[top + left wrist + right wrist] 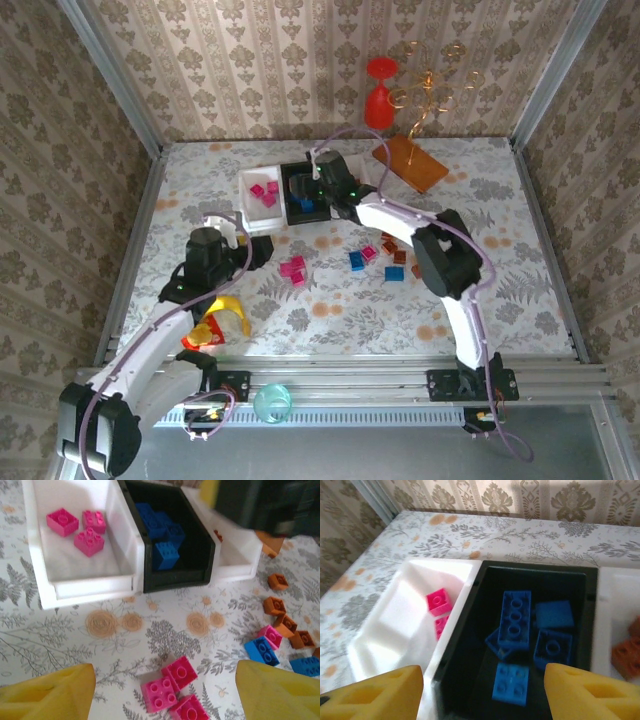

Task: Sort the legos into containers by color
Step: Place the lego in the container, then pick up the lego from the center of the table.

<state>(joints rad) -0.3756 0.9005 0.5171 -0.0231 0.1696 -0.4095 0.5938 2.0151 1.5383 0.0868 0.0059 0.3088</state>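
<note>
Small cube-like blue plastic bricks (530,635) lie heaped in the black rectangular open tray (465,645), overlapping, so their number is hard to tell. Left of it, touching, the white plastic tray (85,587) holds three magenta-pink bricks (82,527). In the right wrist view only two of these can be made out. On the black tray's right, the second white tray (240,555) is cut off at the frame edge in the right wrist view. There a few brown-orange bricks (627,655) show, blurred. From above, the right arm covers this tray.

Loose bricks lie nearer on the floral table (340,320). A cluster of three pink ones (293,270) sits near the centre. To the right are scattered blue (262,650), orange (282,615) and one pink (272,635). Some of these are cropped at the left wrist view's right edge.

The right gripper (482,690) hangs over the black tray, its yellow fingertips (590,692) wide apart. The left gripper (165,690) hovers to the left of the loose pink cluster, its jaws spread as well and gripping no brick.

At the far right lie a flat orange-brown board (412,163), a red goblet-shaped piece (378,95) and a gold wire stand (430,90). Near the left arm sits a yellow-and-red toy (215,325), partly hidden.
</note>
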